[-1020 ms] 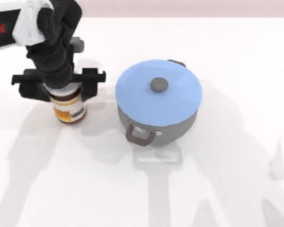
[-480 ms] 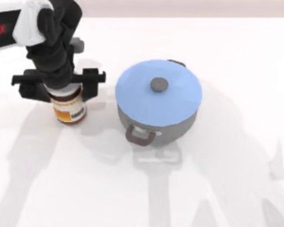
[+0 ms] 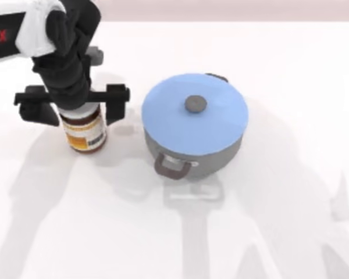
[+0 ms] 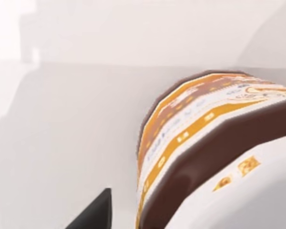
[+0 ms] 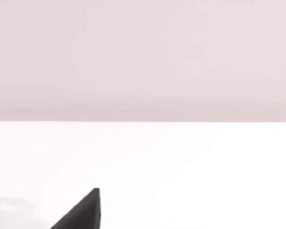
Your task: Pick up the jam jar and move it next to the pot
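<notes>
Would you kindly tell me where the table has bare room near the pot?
The table is bare right of the pot and along the front. The gap between pot and jam jar is narrow, crowded by the left pincer.

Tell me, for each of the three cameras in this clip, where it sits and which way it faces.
Top view: above the table, looking down on the jam jar and the pot; the left arm shows, its left gripper open astride the jar's top.
Left wrist view: on the left arm, close on the jam jar; one dark fingertip shows.
Right wrist view: on the right arm, facing across bare table to a plain backdrop; one dark fingertip shows.
Shared: top and left wrist views both show the jar.
</notes>
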Available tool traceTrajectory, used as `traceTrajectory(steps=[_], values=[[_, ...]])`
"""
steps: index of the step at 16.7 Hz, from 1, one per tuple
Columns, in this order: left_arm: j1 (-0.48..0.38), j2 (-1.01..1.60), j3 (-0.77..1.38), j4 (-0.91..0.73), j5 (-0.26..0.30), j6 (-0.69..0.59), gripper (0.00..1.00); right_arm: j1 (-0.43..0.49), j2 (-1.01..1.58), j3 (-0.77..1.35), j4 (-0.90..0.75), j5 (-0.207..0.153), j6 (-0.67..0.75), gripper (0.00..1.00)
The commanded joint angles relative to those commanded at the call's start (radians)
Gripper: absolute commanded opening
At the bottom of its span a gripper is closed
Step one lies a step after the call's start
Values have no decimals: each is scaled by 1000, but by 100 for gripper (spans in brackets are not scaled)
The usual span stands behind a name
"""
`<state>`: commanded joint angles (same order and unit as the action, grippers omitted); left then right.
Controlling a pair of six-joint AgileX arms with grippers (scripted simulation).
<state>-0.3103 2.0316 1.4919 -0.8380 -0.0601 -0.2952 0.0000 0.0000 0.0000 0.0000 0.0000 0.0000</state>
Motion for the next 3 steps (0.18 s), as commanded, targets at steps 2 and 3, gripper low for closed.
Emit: traceTrajectory(steps=[2,3], values=[[0,0,0,0,0,0,100,0,0,0,0,0,0,100],[0,0,0,0,0,0,100,0,0,0,0,0,0,100]])
